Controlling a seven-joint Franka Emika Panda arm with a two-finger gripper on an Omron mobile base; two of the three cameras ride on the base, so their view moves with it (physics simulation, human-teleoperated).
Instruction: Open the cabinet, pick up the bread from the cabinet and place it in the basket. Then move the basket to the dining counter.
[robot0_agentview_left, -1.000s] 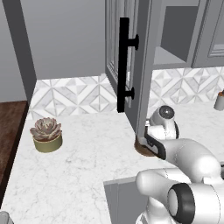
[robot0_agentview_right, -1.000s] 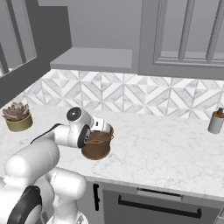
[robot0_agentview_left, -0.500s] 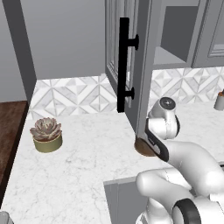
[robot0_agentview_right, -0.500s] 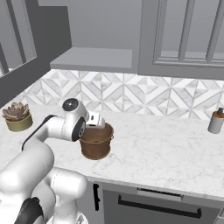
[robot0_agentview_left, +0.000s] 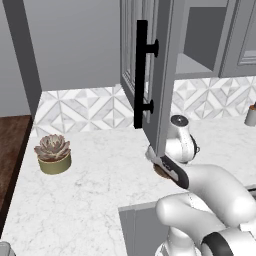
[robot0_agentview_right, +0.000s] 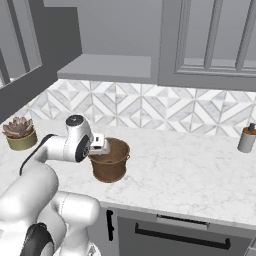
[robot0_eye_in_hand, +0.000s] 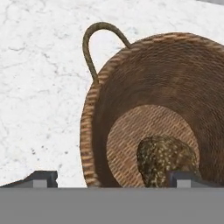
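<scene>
My arm has swung left: the wrist now sits over the near-left rim of the basket (robot0_agentview_right: 110, 160), where earlier my gripper (robot0_eye_in_hand: 112, 177) was above its middle.

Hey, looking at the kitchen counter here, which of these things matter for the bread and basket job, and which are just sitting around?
Part of the job:
- cabinet, door open
- bread, lying in the basket
- basket, on the tiled-backsplash counter
- gripper, open astride the basket's rim

Just sitting around:
- succulent pot
- small bottle by the backsplash
</scene>
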